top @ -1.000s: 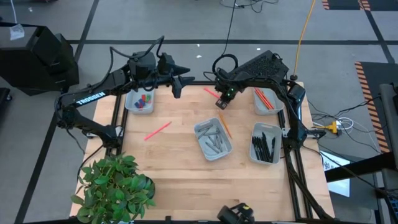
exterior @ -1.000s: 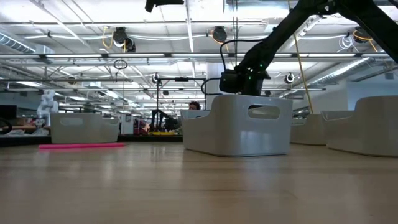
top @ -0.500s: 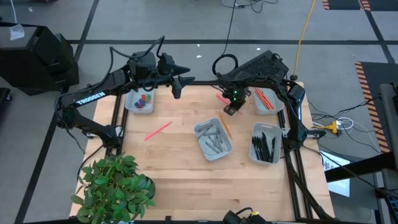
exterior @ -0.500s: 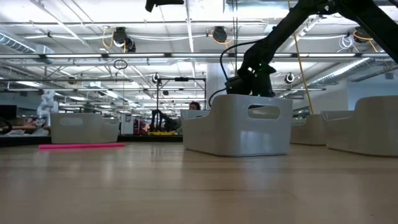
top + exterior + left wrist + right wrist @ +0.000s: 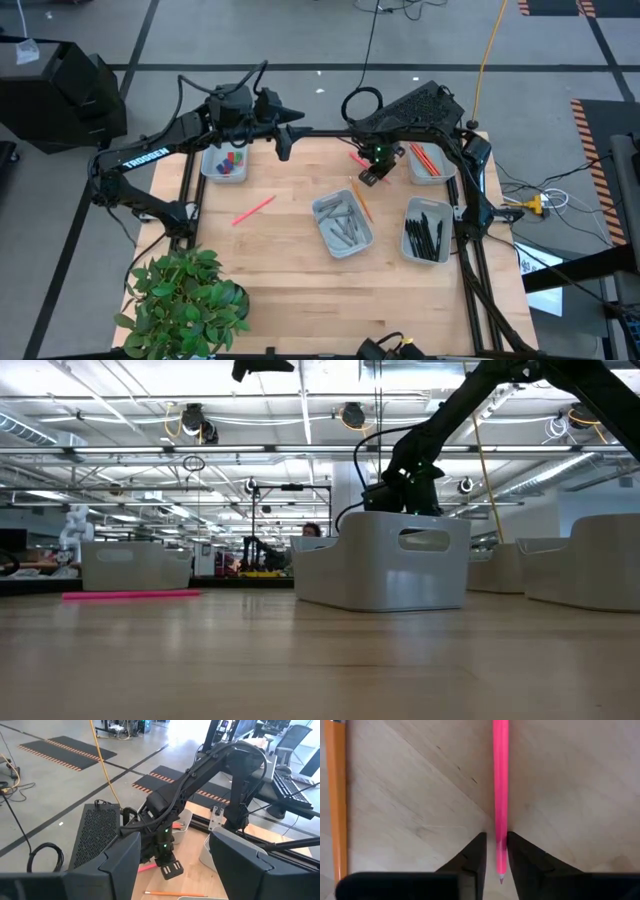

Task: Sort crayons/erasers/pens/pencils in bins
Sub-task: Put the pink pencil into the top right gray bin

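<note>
A pink pencil (image 5: 500, 795) lies ungripped between my right gripper's (image 5: 497, 851) two fingers, on the far part of the table (image 5: 290, 260), just left of the far-right bin (image 5: 432, 160) that already carries orange-red pencils. The pencil runs straight out from between my fingers, its sharpened tip poking back past them.

An orange pencil (image 5: 361, 200) lies on the wood just nearer than my gripper, right beside the centre bin (image 5: 343, 223) of grey crayons — the closest thing to that pink pencil. To the right, the near-right bin (image 5: 427, 231) holds the black pens. A second pink pencil (image 5: 253, 209) lies on open table well to the left, apart from everything.

My left gripper (image 5: 283, 141) waits at the far-left edge, beside the bin (image 5: 224, 163) with the coloured erasers — its fingers (image 5: 117, 862) stand apart with nothing between them.

A potted plant (image 5: 185, 298) sits at the near-left corner, well clear of both arms.
</note>
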### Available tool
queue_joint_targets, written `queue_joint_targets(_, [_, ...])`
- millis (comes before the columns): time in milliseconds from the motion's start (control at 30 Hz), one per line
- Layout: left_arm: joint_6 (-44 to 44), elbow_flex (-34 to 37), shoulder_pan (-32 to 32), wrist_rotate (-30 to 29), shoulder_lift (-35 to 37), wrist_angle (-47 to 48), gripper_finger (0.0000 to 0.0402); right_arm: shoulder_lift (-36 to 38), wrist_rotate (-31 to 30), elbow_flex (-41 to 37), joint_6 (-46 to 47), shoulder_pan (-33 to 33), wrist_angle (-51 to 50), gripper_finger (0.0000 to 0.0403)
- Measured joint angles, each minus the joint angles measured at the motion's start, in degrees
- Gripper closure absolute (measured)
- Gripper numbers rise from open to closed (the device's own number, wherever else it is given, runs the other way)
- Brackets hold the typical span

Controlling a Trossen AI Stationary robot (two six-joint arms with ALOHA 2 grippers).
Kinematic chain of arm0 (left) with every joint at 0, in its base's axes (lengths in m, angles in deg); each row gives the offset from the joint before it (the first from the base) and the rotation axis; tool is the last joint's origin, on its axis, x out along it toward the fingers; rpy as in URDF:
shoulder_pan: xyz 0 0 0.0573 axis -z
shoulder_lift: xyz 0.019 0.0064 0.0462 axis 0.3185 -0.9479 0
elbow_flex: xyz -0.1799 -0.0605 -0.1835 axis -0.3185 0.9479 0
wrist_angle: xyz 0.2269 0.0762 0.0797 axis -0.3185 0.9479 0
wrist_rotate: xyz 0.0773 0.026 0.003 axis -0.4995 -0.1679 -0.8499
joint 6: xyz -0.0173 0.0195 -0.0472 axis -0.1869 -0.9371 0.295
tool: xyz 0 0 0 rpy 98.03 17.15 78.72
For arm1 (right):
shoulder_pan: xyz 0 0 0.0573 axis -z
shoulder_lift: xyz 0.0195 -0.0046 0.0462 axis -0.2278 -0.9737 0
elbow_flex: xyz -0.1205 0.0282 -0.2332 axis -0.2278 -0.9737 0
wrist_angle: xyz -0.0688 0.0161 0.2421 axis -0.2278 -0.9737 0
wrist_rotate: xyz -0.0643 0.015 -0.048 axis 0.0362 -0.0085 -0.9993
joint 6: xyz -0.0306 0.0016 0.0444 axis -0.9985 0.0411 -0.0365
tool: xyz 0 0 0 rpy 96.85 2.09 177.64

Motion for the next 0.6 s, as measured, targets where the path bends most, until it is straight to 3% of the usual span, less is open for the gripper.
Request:
queue_joint_targets(133, [0.00, 0.00, 0.00, 0.00, 0.01, 0.16, 0.0163, 0.00, -0.27, 0.00, 1.36, -0.65, 0.39, 0.0333])
queue_joint_targets(367, [0.02, 0.00, 0.00, 0.00, -0.01, 0.13, 0.0163, 0.09, -2.40, 0.00, 5.26, -2.39, 2.00, 0.0390])
queue_joint_targets(600, [-0.06, 0.00, 0.00, 0.00, -0.01, 0.08, 0.0163, 4.90, -3.19, -0.48, 7.36, -2.78, 0.26, 0.0381])
